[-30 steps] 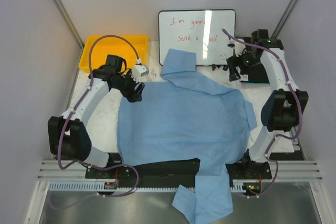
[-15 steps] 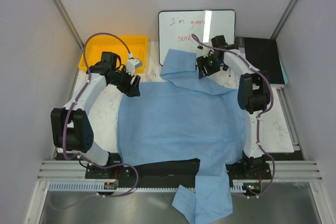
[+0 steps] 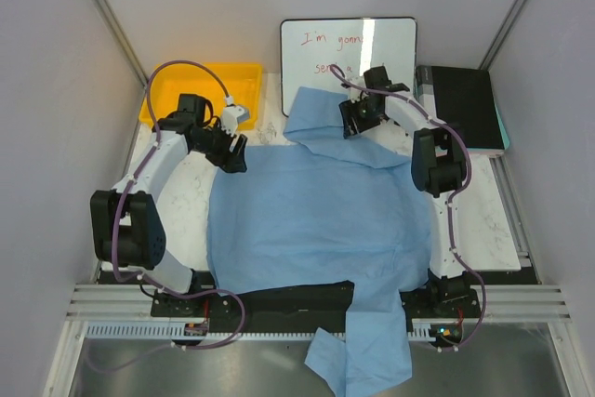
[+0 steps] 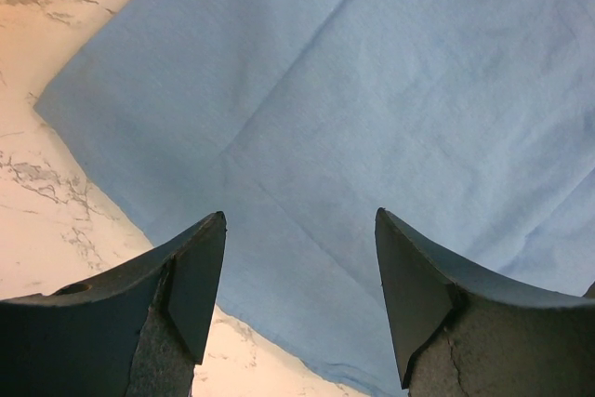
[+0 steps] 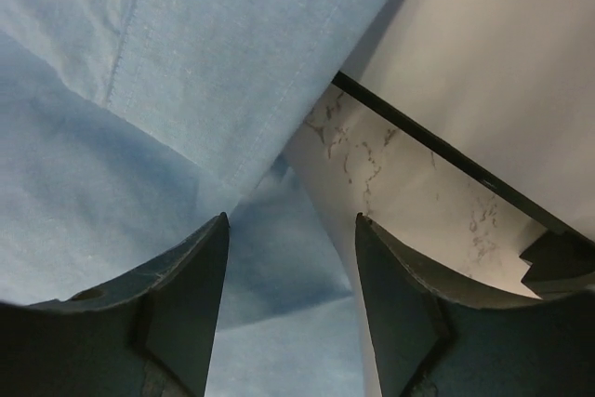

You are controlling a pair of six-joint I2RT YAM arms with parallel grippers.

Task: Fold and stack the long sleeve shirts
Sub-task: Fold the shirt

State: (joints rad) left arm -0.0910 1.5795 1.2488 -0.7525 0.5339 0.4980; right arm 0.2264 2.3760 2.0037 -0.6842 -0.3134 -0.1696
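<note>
The light blue thin cloth button-up shirt (image 3: pixel 321 216) lies flat on the counter (image 3: pixel 181 206), with one far corner right under the left end effector (image 4: pixel 299 216) and its far flap's edge under the right end effector (image 5: pixel 290 218), both spread apart and holding nothing.

Other things on my table, around the work

The tabletop (image 3: pixel 181 206) is white with grey marble veins. In its far left corner is a yellow plastic tray (image 3: pixel 244 73). At the middle of the far edge there is a whiteboard (image 3: pixel 316 58) with a thin black frame and red handwriting; I can read only "I'm", the rest is covered or too small. In the far right corner lies a flat black slab (image 3: pixel 465 104) with a teal strip on its right side. Metal rails (image 3: pixel 530 304) run along the near edge.
</note>
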